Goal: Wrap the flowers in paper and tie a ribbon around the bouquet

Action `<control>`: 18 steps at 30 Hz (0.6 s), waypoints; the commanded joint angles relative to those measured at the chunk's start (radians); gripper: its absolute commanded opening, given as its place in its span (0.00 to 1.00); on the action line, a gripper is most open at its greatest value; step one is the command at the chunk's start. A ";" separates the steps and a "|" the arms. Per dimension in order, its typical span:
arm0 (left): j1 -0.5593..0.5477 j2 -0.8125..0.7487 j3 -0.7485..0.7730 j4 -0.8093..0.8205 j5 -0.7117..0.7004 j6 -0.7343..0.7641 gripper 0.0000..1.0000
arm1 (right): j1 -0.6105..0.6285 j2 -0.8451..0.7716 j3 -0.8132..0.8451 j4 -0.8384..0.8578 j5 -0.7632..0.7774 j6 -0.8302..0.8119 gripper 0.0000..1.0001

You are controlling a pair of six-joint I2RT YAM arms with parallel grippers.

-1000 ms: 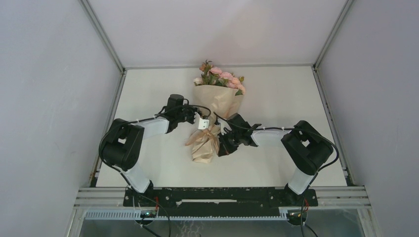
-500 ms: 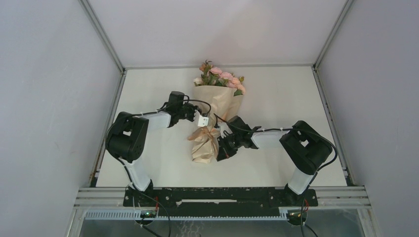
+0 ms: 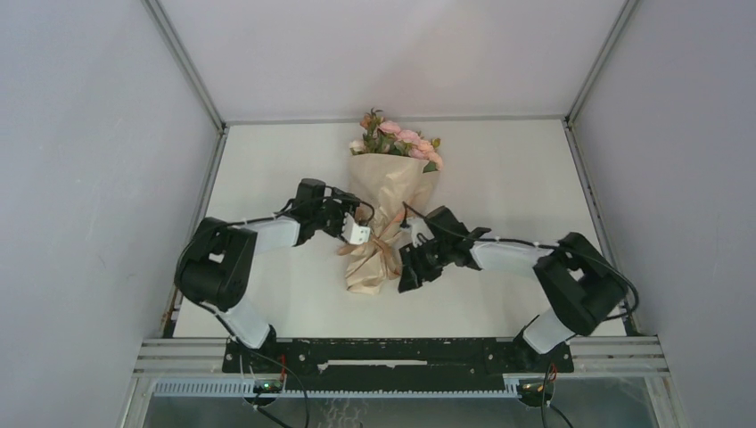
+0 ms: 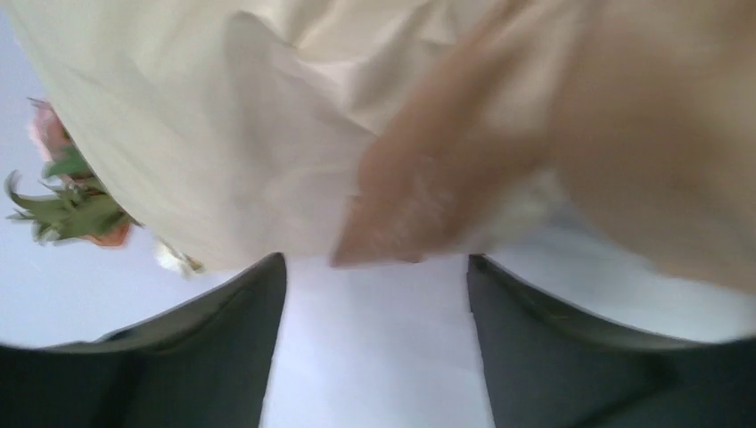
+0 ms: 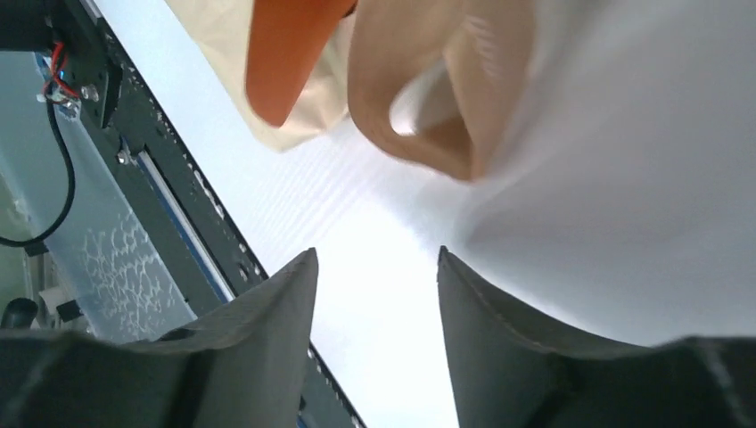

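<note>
Seen from above, the flowers [image 3: 397, 143], pink blooms at upper centre, lie wrapped in a cone of the paper [image 3: 392, 183] on the white table [image 3: 267, 169]. The ribbon [image 3: 385, 242] is tied round the cone's narrow waist. The left jaws sit just left of the waist and the right jaws just right of it. Both pairs are apart and hold nothing.

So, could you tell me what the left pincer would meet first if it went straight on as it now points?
Probably the ribbon: a loose end lies just ahead of the open left pincer, with the paper right behind it. Depth is hard to judge in that blurred wrist view.
</note>
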 commanded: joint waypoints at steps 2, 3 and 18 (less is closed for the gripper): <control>-0.023 -0.229 -0.189 0.019 -0.014 -0.012 0.99 | -0.133 -0.233 -0.009 -0.149 0.004 -0.045 0.65; -0.026 -0.271 -0.207 -0.004 -0.032 -0.041 1.00 | -0.161 -0.273 -0.009 -0.164 -0.007 -0.048 0.66; -0.316 -0.510 -0.399 -0.311 -0.127 -0.108 0.01 | -0.336 -0.485 -0.010 -0.149 0.149 0.081 0.65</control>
